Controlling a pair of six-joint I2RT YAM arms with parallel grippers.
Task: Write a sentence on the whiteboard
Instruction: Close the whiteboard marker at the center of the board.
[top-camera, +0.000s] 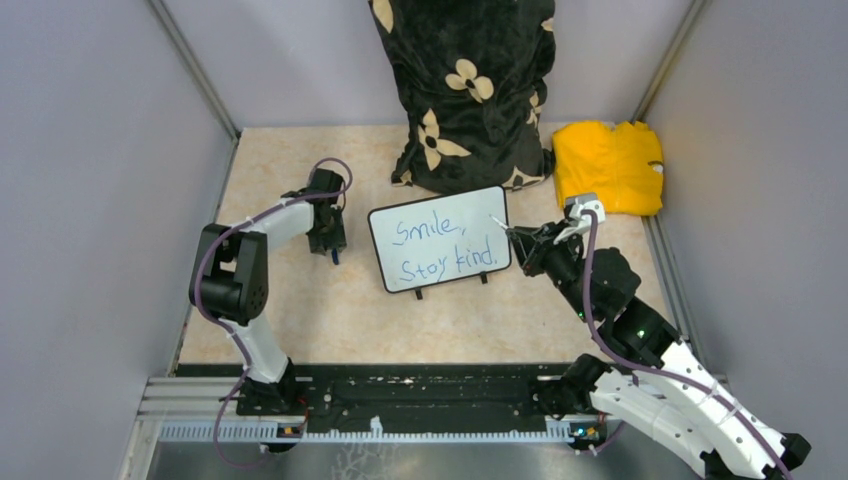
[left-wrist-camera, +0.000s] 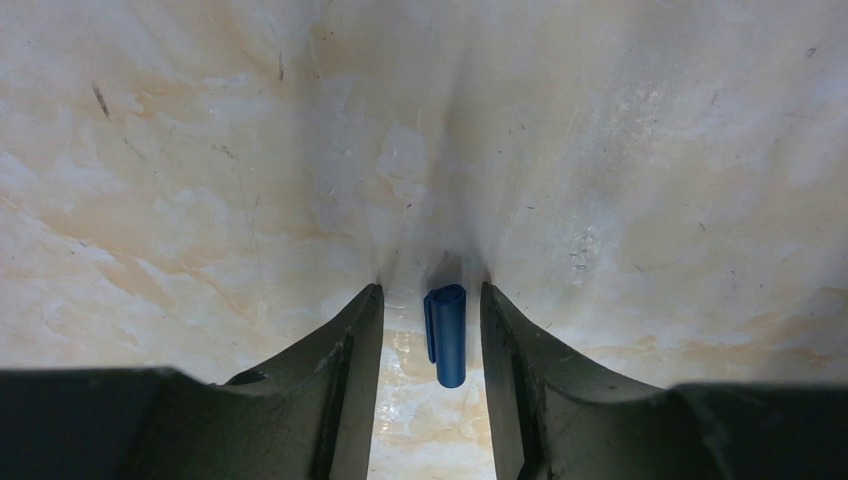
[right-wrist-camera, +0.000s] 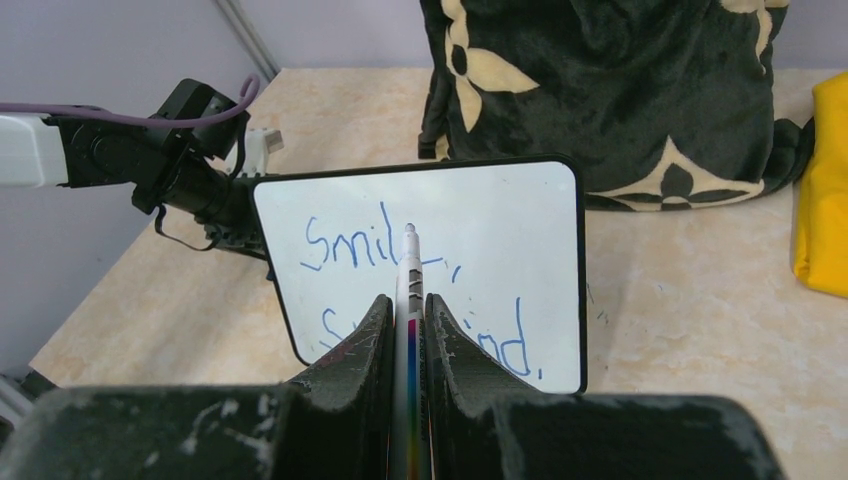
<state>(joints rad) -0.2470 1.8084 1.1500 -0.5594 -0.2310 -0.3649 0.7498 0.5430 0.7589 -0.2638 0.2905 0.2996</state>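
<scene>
The whiteboard (top-camera: 478, 212) lies in the middle of the table, its two black feet on the near edge. The sentence (top-camera: 432, 234), in blue, reads "Smile, stay kind." in two lines. My right gripper (top-camera: 522, 240) is shut on a white marker (right-wrist-camera: 409, 262) with a rainbow stripe. The marker's tip hovers by the board's upper right part; I cannot tell if it touches. In the right wrist view the whiteboard (right-wrist-camera: 520, 215) and the sentence (right-wrist-camera: 340, 240) lie ahead. My left gripper (left-wrist-camera: 432, 300) is open, fingertips down at the table, around a blue marker cap (left-wrist-camera: 447, 335) without touching it.
A black pillow with cream flowers (top-camera: 465, 90) stands just behind the board. A yellow cloth (top-camera: 608, 165) lies at the back right. Grey walls close in the left, right and back sides. The left gripper (top-camera: 331, 245) is left of the board.
</scene>
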